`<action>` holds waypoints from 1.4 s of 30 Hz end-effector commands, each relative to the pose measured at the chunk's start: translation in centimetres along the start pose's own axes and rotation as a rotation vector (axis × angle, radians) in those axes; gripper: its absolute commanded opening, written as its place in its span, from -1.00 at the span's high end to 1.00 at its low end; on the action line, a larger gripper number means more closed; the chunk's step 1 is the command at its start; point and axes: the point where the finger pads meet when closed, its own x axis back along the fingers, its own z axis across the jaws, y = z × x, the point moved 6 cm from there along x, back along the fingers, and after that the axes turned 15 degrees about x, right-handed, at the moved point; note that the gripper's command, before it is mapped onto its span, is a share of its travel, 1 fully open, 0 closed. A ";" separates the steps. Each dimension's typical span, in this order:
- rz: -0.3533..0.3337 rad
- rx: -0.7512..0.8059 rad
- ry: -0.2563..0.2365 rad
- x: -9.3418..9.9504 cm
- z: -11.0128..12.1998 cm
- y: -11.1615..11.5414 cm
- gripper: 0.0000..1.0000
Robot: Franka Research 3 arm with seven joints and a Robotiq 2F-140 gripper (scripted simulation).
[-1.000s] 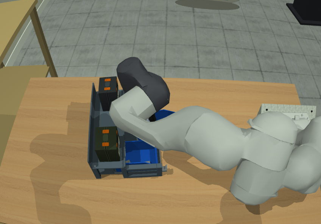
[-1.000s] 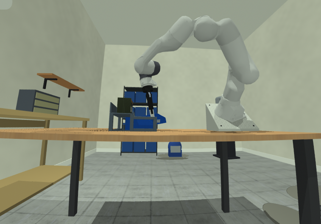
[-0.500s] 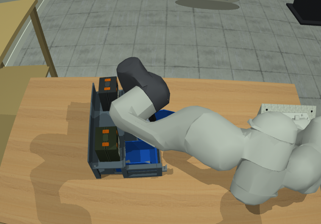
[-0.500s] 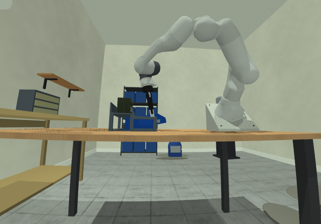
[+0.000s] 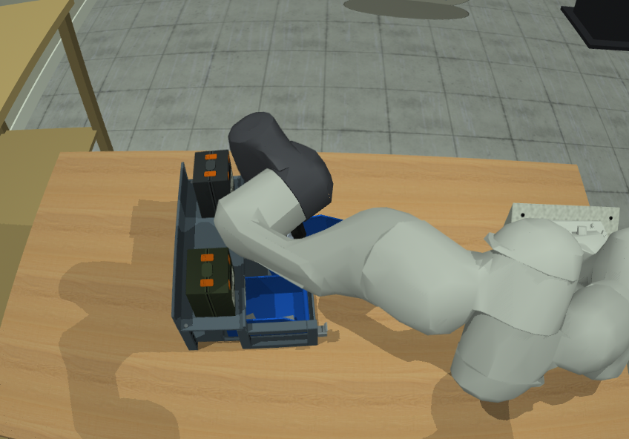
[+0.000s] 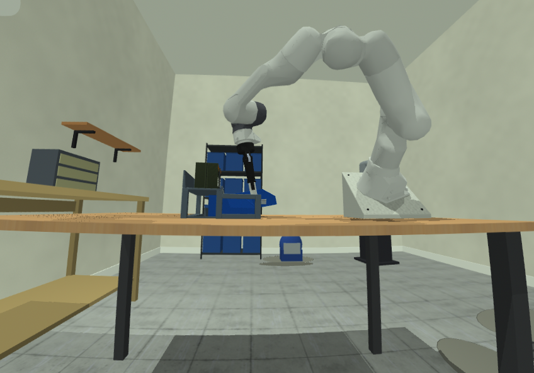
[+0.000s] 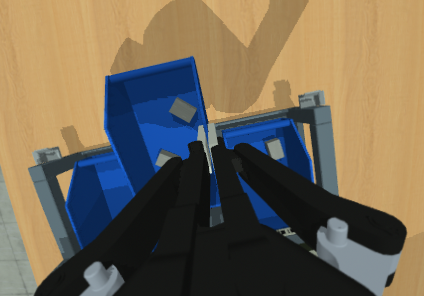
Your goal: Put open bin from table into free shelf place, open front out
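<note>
The blue bin (image 5: 320, 224) (image 6: 268, 198) (image 7: 145, 109) sticks out past the front of the grey shelf (image 5: 279, 327) (image 6: 239, 196) (image 7: 326, 153), above the table; its front end looks slightly raised. Its rear is between the two other bins, hidden by the fingers and arm. Grey parts (image 7: 183, 109) lie in it. My gripper (image 6: 253, 191) (image 7: 208, 134) points down, shut on the bin's right side wall in the wrist view; the arm hides the fingertips in the top view. A right bin (image 5: 277, 299) (image 7: 295, 150) and a left bin (image 7: 87, 203) stand in the row.
A green case (image 5: 207, 271) (image 6: 206, 174) and a black case (image 5: 211, 167) stand on the shelf's upper board, behind the bins. A back panel (image 5: 179, 241) rises behind them. Small grey brackets (image 7: 311, 99) (image 7: 47, 155) project from the shelf's front corners.
</note>
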 end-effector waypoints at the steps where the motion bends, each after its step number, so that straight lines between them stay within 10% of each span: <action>1: 0.000 -0.002 -0.002 0.1 0.0 0.2 1.00; 42: -0.002 -0.002 -0.001 -1.0 0.0 0.4 1.00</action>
